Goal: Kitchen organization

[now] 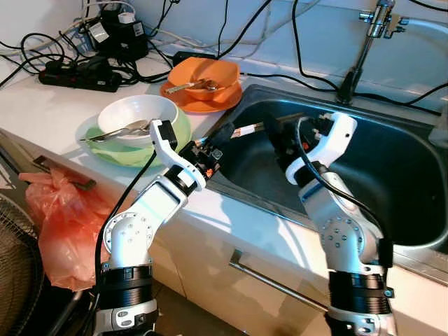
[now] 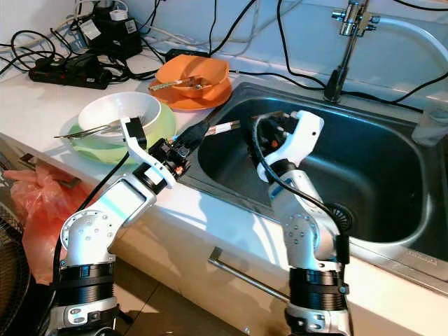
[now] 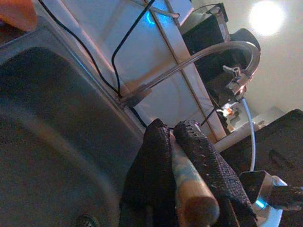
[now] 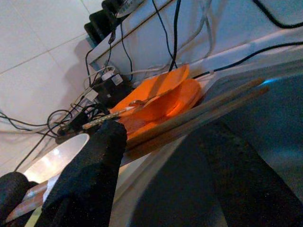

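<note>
A pair of wooden chopsticks (image 1: 248, 129) with a pale patterned band is held level over the left rim of the steel sink (image 1: 241, 192). My left gripper (image 1: 220, 136) is shut on their near end; its fingers (image 3: 199, 156) pinch the sticks (image 3: 187, 189) tightly. My right gripper (image 1: 274, 130) is above the sink, at the other end of the chopsticks. It is open, and the chopsticks (image 4: 203, 111) run through the wide gap between its fingers (image 4: 90, 175).
A white bowl (image 1: 136, 112) holding utensils sits on a green plate (image 1: 178, 133) left of the sink. An orange bowl (image 1: 210, 70) on an orange plate stands behind it. A faucet (image 1: 364, 42), cables and a power strip (image 1: 77, 73) line the back wall. A red bag (image 1: 59, 224) hangs below.
</note>
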Available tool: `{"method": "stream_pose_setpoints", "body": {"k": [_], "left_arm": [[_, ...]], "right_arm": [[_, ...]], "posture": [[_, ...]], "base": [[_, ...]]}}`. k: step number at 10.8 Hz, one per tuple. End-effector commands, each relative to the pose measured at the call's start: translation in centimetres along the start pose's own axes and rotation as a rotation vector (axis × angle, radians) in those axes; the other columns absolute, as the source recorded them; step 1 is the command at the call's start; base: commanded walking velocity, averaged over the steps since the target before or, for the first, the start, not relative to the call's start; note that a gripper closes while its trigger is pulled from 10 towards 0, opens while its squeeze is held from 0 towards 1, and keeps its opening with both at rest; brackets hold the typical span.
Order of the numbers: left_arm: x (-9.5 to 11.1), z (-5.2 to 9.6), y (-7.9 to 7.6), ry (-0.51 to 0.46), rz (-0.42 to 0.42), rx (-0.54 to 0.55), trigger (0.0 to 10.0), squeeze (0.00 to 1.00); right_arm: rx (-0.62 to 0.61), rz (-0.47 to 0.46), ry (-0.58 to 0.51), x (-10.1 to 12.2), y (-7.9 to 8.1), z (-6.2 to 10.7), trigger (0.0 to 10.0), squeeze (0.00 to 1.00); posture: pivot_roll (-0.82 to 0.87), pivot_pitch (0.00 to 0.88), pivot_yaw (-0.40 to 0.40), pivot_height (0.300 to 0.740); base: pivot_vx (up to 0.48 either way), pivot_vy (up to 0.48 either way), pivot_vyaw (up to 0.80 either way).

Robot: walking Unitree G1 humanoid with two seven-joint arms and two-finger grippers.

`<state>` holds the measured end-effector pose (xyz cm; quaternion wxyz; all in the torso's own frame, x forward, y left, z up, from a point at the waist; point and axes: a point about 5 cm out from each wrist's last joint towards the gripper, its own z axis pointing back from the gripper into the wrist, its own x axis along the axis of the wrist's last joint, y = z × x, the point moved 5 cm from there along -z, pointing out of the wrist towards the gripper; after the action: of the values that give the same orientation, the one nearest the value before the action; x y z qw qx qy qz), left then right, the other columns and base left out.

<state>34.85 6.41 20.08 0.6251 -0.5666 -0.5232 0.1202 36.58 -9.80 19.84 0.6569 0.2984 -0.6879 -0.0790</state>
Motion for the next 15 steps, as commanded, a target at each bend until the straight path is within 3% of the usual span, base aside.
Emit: {"method": "stream_pose_setpoints", "body": {"k": [1,3,4,5,10,11,15], "left_arm": [[0.8,-0.3,-0.2,-0.012,-0.028,-0.008,0.0,0.0],[1.5,-0.5,-0.3,-0.032,-0.035,-0.011,0.0,0.0],[1.6,-0.6,-0.4,-0.039,-0.03,-0.016,0.0,0.0],[1.5,-0.6,-0.5,-0.037,-0.029,-0.017,0.0,0.0],[1.1,-0.6,-0.8,-0.026,-0.017,-0.033,0.0,0.0],[0.9,-0.7,-1.1,-0.019,-0.005,-0.046,0.0,0.0],[-1.4,-0.5,-1.8,0.061,0.031,-0.081,0.0,0.0]], "right_arm": [[-0.005,-0.001,-0.004,0.4,-0.2,0.5,10.0,1.0],[0.007,-0.04,0.026,-0.4,-0.1,1.0,10.0,1.0],[0.024,-0.293,0.046,-1.4,0.4,1.0,10.0,1.0],[0.046,-0.409,0.05,-1.6,0.7,0.9,10.0,1.0],[0.068,-0.493,0.04,-1.2,1.1,0.4,10.0,1.0],[0.088,-0.518,0.036,-1.1,1.5,0.1,10.0,0.84],[0.157,-0.538,0.058,-1.8,3.7,-1.7,10.0,0.84]], "posture": [[-0.04,0.0,0.024,0.74],[-0.04,0.0,0.022,0.74],[-0.04,0.0,0.023,0.74],[-0.03,0.0,0.021,0.74],[-0.03,0.0,0.019,0.74],[-0.03,0.0,0.02,0.74],[-0.01,0.0,0.016,0.74]], "base": [[0.0,0.0,0.0],[0.0,0.0,0.0],[0.0,0.0,0.0],[0.0,0.0,0.0],[0.0,0.0,0.0],[0.0,0.0,0.0],[0.0,0.0,0.0]]}}
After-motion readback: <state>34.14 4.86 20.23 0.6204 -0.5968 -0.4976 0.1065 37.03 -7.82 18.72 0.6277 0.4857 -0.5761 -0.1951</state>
